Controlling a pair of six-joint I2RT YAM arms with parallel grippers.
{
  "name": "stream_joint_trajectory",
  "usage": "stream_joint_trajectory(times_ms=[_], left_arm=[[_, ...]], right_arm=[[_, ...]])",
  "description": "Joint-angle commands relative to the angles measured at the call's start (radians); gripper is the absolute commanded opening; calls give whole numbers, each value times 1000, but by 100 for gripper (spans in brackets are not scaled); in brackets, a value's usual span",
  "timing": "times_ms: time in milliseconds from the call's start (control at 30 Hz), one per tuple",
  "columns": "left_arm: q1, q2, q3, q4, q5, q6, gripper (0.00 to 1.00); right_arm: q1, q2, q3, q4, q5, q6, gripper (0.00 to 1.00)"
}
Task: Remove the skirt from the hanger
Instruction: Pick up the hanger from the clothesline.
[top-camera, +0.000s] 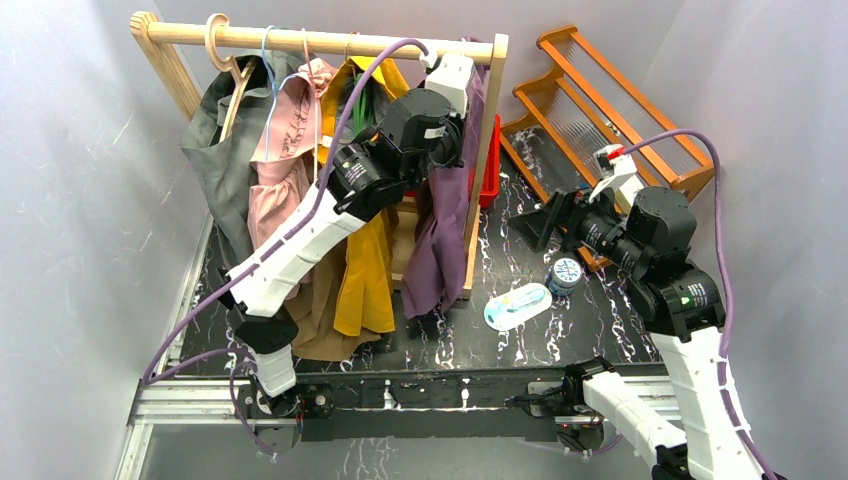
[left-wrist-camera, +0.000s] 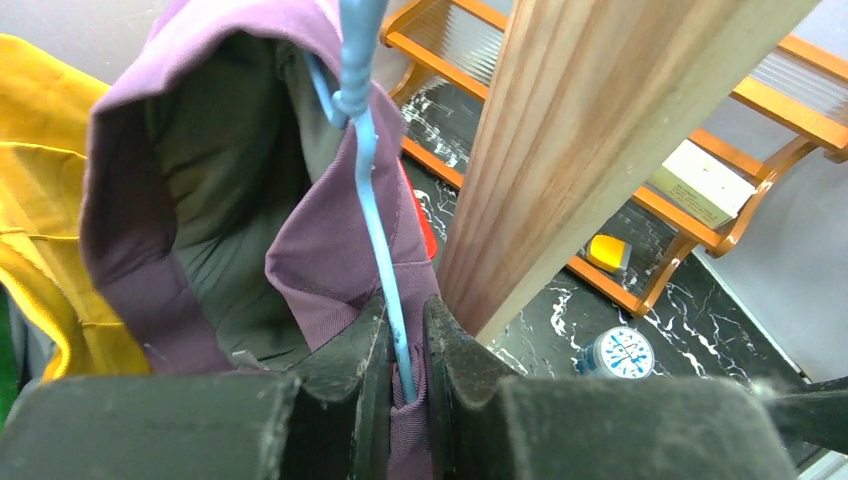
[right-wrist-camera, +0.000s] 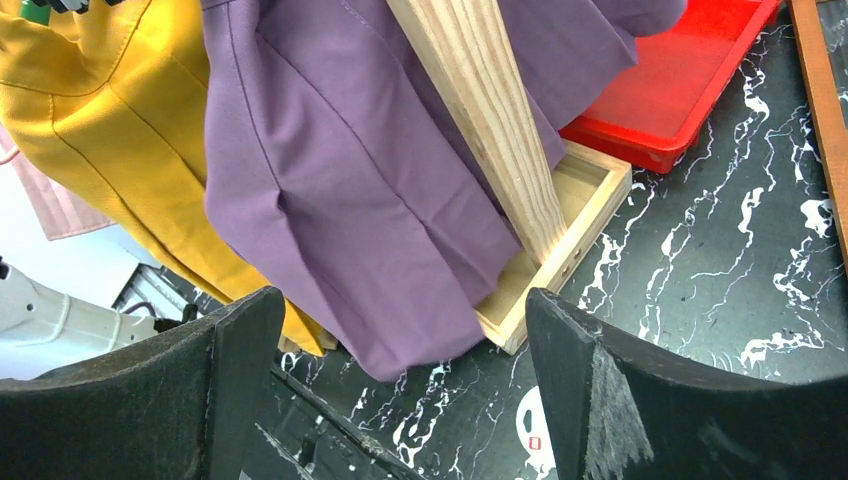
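Marble tabletop (top-camera: 600, 340); skirt (top-camera: 445, 225) vertical, hem down

A purple woven-fabric skirt (top-camera: 445, 225) is hung at the right end of a wooden clothes rack (top-camera: 330, 41), just beside its right upright post. The waist is carried on a thin light-blue hanger (left-wrist-camera: 375, 215), and the cloth is let fall in loose vertical folds, with the hem low by the rack's base. Inside the open waist a dull grey inner face is shown. The hanger's slanted arm is pinched, together with purple cloth, between the fingers of the left gripper (left-wrist-camera: 405, 330).
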Motion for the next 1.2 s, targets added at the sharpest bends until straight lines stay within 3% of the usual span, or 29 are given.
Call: stream_joint_trajectory(times_ms=[0, 833, 1167], left_arm=[[0, -69, 36, -9, -37, 32, 1], [0, -169, 151, 35, 30, 29, 0], [0, -296, 112, 22, 110, 14, 0]], right_arm=[[-3, -13, -3, 53, 8, 7, 98], [-3, 43, -38, 114, -27, 20, 98], [-3, 66, -77, 160, -34, 29, 98]])
